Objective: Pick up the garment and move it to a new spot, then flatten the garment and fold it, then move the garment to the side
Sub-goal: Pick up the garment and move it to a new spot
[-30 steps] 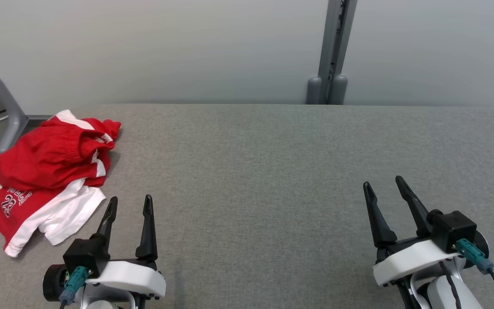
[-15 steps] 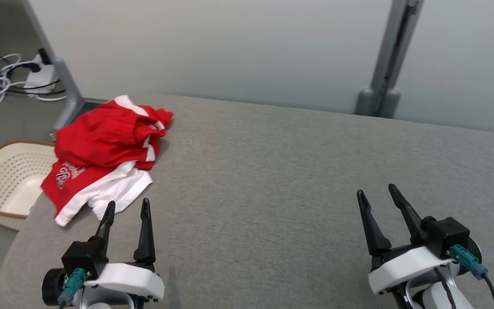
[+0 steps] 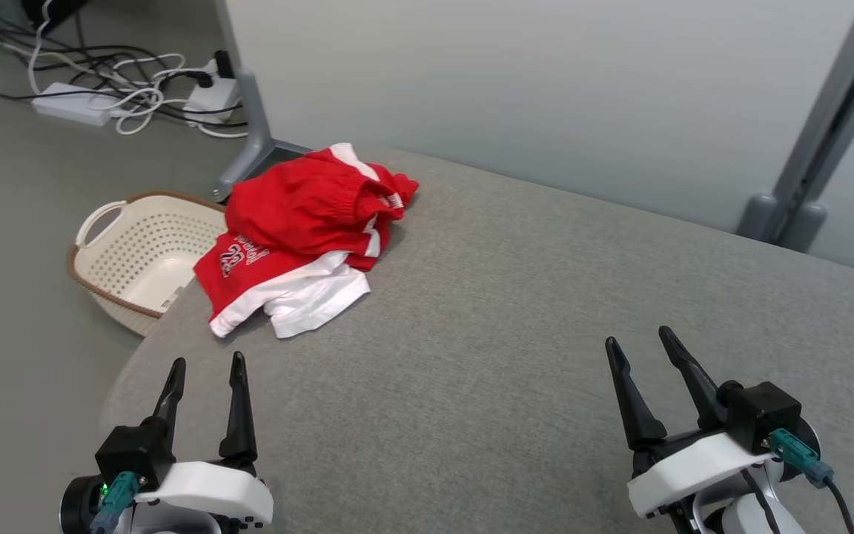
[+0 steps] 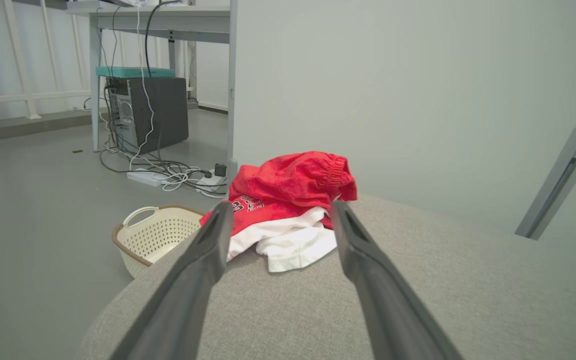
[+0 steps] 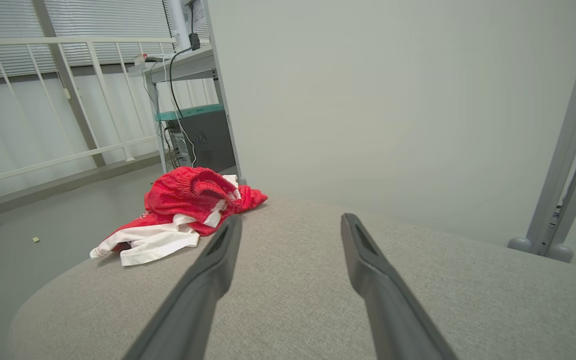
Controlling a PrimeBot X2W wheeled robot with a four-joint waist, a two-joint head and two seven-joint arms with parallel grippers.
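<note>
left gripper (image 3: 207, 360) and right gripper (image 3: 638, 336) are spread wide, holding nothing. pickup is not yet begun; next, probably, the left must reach forward to the red garment (image 3: 301, 222).

A grey fabric-covered table (image 3: 516, 297) carries a crumpled red-and-white garment (image 3: 301, 230) near its far-left corner.

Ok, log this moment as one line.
stage: pre-grasp | crumpled red-and-white garment: far-left on grey fabric table | left gripper: open | right gripper: open
</note>
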